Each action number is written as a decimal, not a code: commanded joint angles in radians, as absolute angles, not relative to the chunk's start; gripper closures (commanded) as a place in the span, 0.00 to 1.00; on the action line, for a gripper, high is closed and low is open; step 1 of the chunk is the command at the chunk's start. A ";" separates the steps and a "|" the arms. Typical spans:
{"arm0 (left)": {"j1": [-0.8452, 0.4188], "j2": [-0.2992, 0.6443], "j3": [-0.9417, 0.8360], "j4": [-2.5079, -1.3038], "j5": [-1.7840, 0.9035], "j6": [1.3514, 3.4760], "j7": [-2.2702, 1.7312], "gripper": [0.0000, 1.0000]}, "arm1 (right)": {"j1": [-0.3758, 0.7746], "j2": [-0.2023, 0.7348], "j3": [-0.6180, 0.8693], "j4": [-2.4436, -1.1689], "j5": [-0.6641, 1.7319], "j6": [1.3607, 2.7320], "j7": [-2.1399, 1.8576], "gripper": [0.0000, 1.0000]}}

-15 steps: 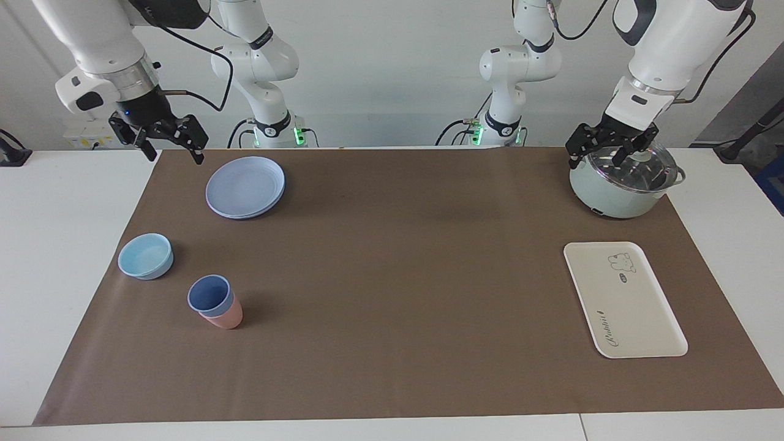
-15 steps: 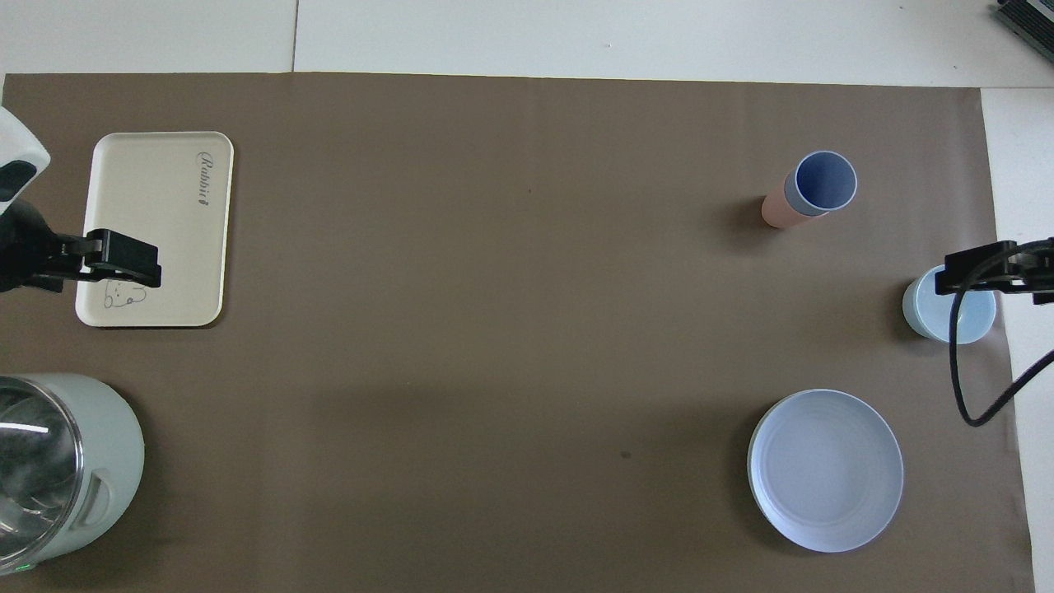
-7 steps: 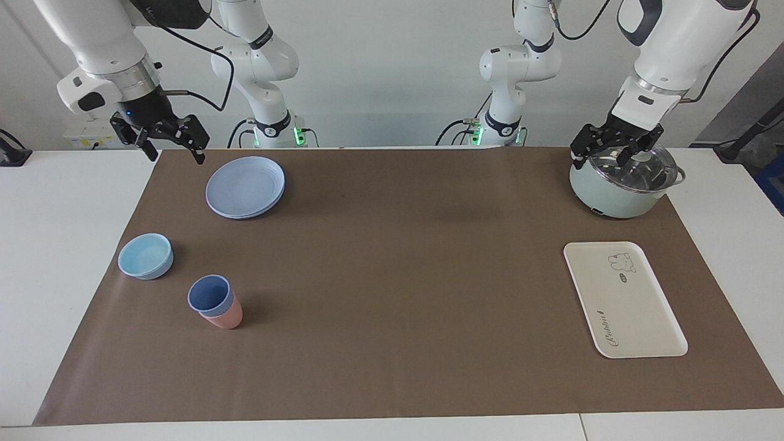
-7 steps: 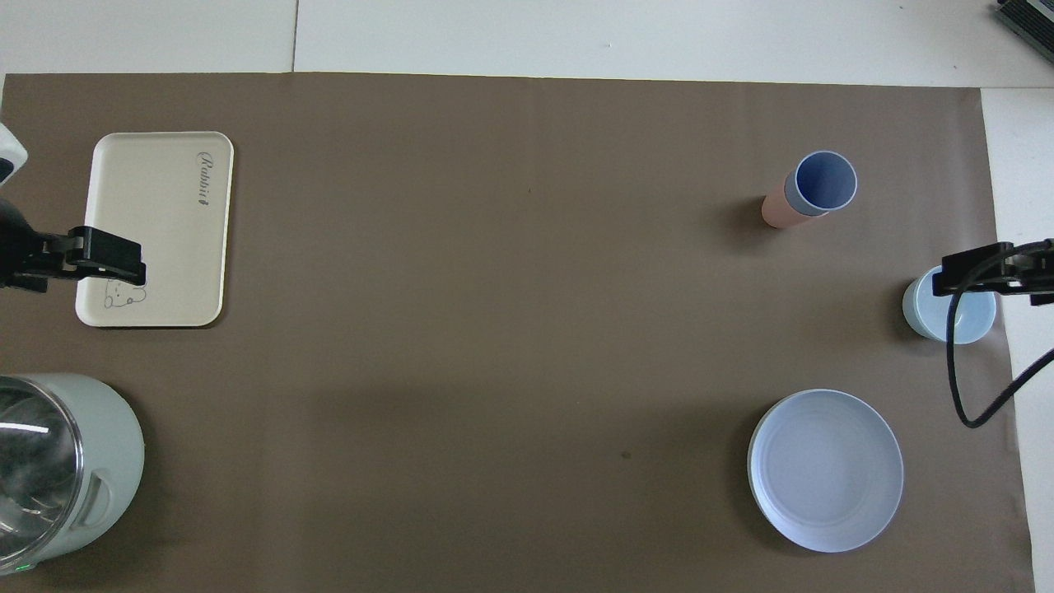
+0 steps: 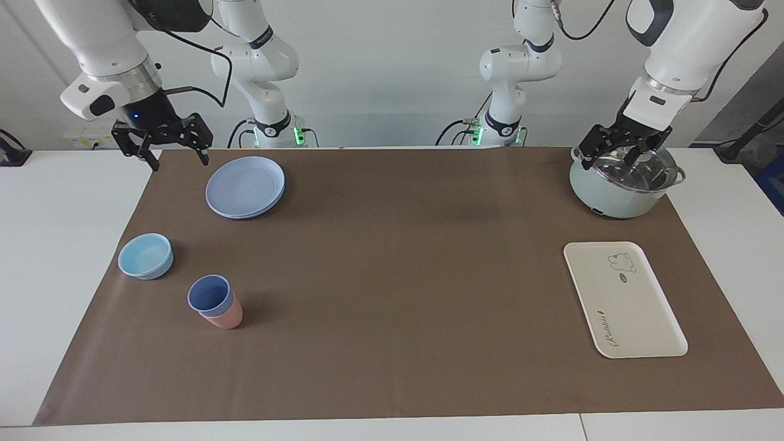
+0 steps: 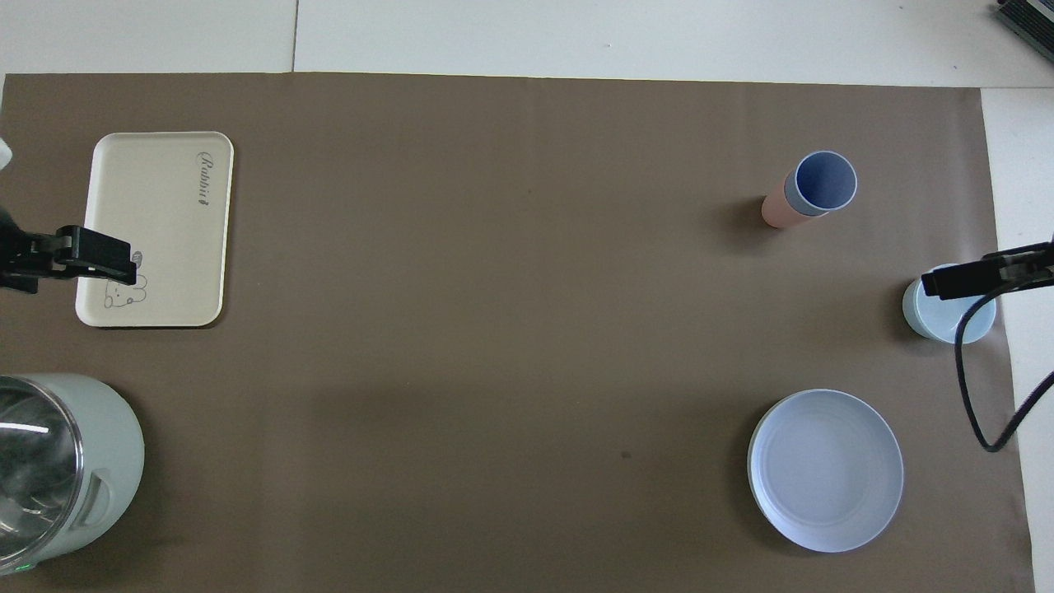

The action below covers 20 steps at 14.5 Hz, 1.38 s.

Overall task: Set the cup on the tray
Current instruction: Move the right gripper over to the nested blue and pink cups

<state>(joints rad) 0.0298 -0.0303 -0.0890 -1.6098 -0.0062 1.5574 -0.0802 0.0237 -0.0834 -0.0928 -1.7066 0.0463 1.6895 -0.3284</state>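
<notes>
A: Both hands have drifted. Left hand (image 5: 620, 152) over tray, fingers spread; right hand (image 5: 164, 149) wide, past plates (image 5: 245, 187).
B: Cup (image 5: 210, 295)?
A: Nested in pink cup (image 5: 223, 317), right arm's end of tabletop (image 5: 392, 294). Tray (image 5: 625, 300) well apart.

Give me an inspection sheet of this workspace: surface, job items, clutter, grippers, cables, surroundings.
Surface: brown mat on a white table.
Job items: small periwinkle-blue plastic cup nested in a pink cup, toward the right arm's end; flat cream rectangular tray bare, toward the left arm's end.
Clutter: shallow light-blue bowl; round blue plates; pale green pot with glass lid.
Grippers: right gripper raised near the mat's corner beside the plates, jaws open, empty; left gripper over the tray, jaws open, empty.
Cables: black cable hangs from the right arm.
Surroundings: white wall; two more white robot arms; dark area with a blue object.
</notes>
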 commanded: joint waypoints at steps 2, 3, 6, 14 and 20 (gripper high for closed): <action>0.021 -0.058 -0.092 -1.646 0.005 1.574 -0.075 0.00 | -0.073 -0.075 -0.094 -1.808 0.190 1.853 -0.694 0.00; 0.020 -0.058 -0.094 -1.646 0.005 1.577 -0.077 0.00 | -0.092 -0.060 -0.094 -1.828 0.228 1.874 -0.781 0.00; 0.020 -0.058 -0.094 -1.646 0.003 1.580 -0.080 0.00 | -0.170 0.055 -0.094 -1.835 0.407 1.968 -1.115 0.00; 0.020 -0.058 -0.094 -1.646 0.003 1.580 -0.080 0.00 | -0.250 0.329 -0.092 -1.821 0.918 2.045 -1.697 0.00; 0.021 -0.058 -0.094 -1.647 0.003 1.580 -0.078 0.00 | -0.267 0.469 -0.083 -1.753 1.075 1.993 -1.882 0.00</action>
